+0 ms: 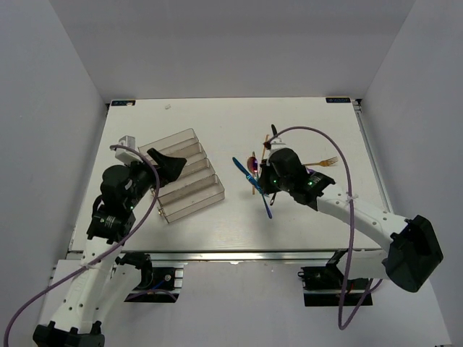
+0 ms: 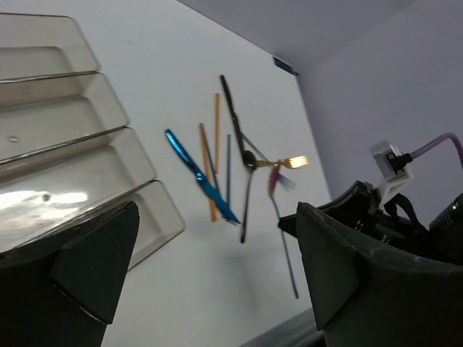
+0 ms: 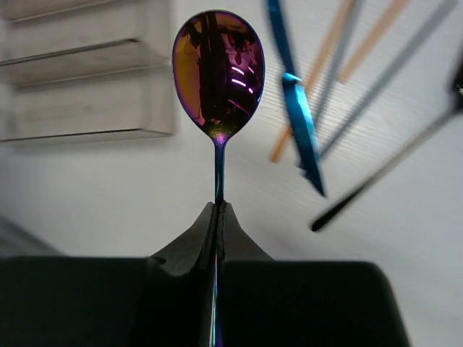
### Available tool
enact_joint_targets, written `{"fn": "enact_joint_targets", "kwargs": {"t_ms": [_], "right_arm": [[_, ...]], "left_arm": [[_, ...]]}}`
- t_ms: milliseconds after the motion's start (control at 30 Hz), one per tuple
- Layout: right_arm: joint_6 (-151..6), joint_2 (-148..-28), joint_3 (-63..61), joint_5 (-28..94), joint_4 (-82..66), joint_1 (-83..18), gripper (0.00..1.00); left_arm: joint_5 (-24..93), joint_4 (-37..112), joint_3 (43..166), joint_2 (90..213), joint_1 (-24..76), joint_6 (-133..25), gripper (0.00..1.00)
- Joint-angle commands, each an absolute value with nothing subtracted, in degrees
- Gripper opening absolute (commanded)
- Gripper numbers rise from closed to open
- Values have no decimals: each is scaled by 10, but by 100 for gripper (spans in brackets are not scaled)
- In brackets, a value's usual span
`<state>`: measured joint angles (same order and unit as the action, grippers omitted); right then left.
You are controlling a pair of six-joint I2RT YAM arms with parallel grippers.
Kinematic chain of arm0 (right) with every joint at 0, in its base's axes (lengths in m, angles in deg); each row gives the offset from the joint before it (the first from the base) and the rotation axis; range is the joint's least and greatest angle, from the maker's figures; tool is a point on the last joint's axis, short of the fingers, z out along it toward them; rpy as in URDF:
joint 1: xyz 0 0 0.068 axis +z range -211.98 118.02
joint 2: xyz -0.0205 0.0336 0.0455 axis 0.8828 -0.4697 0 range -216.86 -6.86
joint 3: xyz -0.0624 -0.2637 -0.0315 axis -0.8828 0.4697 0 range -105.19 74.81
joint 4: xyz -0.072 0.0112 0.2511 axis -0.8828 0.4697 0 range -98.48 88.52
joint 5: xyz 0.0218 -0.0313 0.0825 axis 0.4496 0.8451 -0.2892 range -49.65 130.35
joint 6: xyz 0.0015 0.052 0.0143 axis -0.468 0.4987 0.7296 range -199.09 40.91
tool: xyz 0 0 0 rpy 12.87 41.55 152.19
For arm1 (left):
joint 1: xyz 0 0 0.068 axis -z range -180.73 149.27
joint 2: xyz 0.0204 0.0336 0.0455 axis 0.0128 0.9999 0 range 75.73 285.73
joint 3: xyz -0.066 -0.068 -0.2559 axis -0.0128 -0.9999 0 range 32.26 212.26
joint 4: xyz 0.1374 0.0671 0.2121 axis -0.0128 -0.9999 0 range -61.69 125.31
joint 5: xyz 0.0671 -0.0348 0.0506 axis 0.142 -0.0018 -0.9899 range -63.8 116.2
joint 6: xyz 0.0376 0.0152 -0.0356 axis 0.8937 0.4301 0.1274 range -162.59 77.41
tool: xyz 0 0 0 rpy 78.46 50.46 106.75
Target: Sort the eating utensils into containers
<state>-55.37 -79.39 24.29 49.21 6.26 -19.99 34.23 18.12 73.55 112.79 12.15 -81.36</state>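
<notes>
Right fingers [image 3: 197,235] clamped on iridescent spoon [image 3: 218,72], left fingers [image 2: 94,260] spread

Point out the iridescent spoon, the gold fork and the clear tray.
iridescent spoon [image 3: 218,72], right wrist view, on its bowl.
gold fork [image 1: 330,160], top view, on its tines.
clear tray [image 1: 189,194], top view, on a near compartment.

You're looking at a white table [image 1: 239,231], walled in by pale panels [image 1: 43,108] on its left, far and right sides. A small dark label [image 1: 123,103] marks each far corner; a metal rail [image 1: 239,255] lines its near edge.
</notes>
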Motion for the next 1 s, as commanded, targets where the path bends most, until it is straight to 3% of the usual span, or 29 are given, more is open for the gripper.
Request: {"fn": "enact_joint_targets", "kwargs": {"t_ms": [0, 367, 700, 967], "right_arm": [[-612, -780, 177, 433, 15, -146, 0], [-671, -823, 86, 373, 28, -91, 0], [-674, -910, -28, 386, 145, -59, 0], [-686, -929, -62, 392, 165, -27, 0]], "left_arm": [[457, 265, 734, 1159, 125, -893, 98], [498, 295, 720, 1182, 149, -906, 97], [507, 285, 733, 1237, 181, -799, 96], [481, 282, 736, 1262, 190, -789, 87]]}}
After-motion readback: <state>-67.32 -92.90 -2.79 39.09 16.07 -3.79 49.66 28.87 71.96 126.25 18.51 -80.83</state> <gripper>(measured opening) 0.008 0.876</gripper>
